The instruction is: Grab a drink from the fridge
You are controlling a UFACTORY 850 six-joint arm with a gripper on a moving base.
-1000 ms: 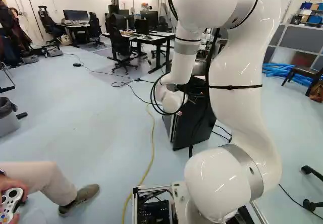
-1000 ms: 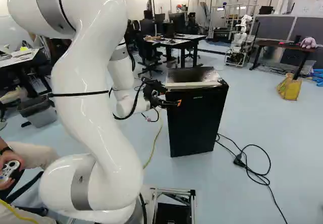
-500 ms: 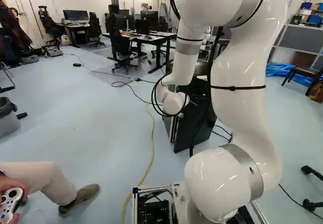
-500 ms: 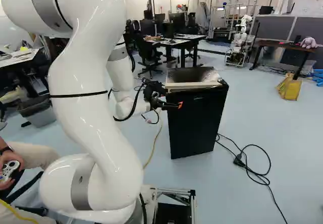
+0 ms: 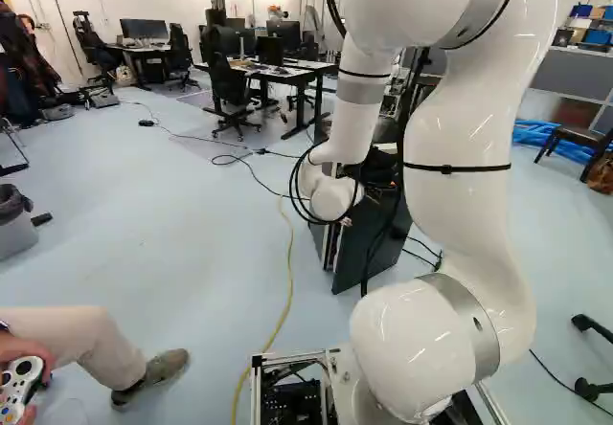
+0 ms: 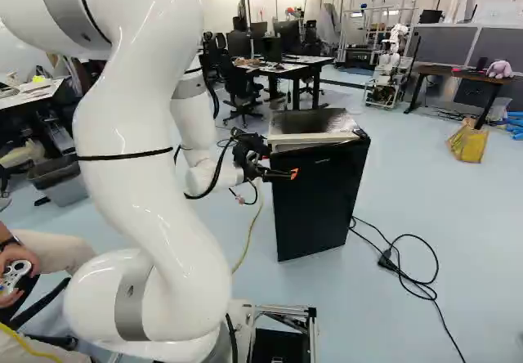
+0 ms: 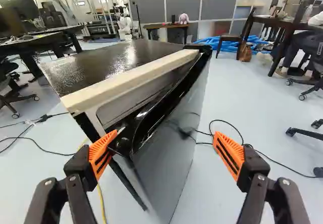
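Standing ajar on pale floor (image 6: 474, 240), desks (image 6: 282, 68) beyond, the fridge (image 6: 320, 203) has the wide-open, empty tool (image 6: 293, 173) alongside.

On the fridge (image 6: 319, 203), light is being reflected by the glossy, speckled dark top (image 7: 108, 65). A smooth, duller, plastic-looking finish is being shown by the pale trim (image 7: 136, 84). Blurred reflections are being returned by the smooth, shiny door (image 7: 174, 151). Bright highlights are being cast off the arm's (image 6: 163, 232) glossy white shell. On the tool (image 6: 291, 173), matt, ridged orange pads (image 7: 101, 151) are being shown. A faint sheen is being given off by the smooth floor (image 5: 144, 224).
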